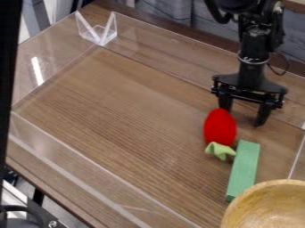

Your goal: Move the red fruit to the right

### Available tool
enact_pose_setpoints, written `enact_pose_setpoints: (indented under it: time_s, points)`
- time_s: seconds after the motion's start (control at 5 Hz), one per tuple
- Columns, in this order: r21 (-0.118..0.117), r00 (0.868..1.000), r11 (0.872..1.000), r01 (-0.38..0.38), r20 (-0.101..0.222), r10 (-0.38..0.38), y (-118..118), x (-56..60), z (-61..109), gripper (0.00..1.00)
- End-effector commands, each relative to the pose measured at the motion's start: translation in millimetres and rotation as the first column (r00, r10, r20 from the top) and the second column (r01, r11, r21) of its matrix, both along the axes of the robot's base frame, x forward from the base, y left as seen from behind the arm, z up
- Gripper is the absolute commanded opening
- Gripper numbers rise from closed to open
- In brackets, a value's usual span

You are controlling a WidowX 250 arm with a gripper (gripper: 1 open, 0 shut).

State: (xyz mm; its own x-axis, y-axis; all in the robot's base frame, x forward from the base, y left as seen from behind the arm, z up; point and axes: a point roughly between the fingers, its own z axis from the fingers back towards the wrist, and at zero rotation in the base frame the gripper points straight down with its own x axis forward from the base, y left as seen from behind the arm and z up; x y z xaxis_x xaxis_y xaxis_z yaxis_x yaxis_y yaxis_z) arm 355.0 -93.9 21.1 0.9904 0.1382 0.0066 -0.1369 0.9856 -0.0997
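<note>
The red fruit (219, 126) lies on the wooden tabletop at right of centre, its pale green leafy cap (219, 150) pointing toward the near edge. My gripper (249, 109) points straight down just behind and to the right of the fruit. Its black fingers (227, 101) are spread open with nothing between them. The fruit sits free on the table, close to the left finger but not held.
A flat light green block (244, 169) lies right beside the fruit's cap. A wooden bowl (269, 207) fills the bottom right corner. Clear acrylic walls (48, 67) ring the table, with a clear folded piece (98, 30) at the back left.
</note>
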Motion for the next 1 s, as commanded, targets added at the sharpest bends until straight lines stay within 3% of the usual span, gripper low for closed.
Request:
enact_pose_setpoints:
  time_s: [0.0,0.2,0.6,0.8]
  points:
    - [-0.004,0.998,0.999,0.049,0.045,-0.049,-8,5.7,10.2,1.00]
    - [-0.003,0.995,0.996,0.085,0.044,-0.084,-13,4.0,8.8,1.00]
    - [0.002,0.999,1.000,-0.013,0.044,0.013,-21,4.8,26.0,1.00]
    - [0.004,0.999,1.000,-0.022,0.042,0.022,-19,4.8,27.0,1.00]
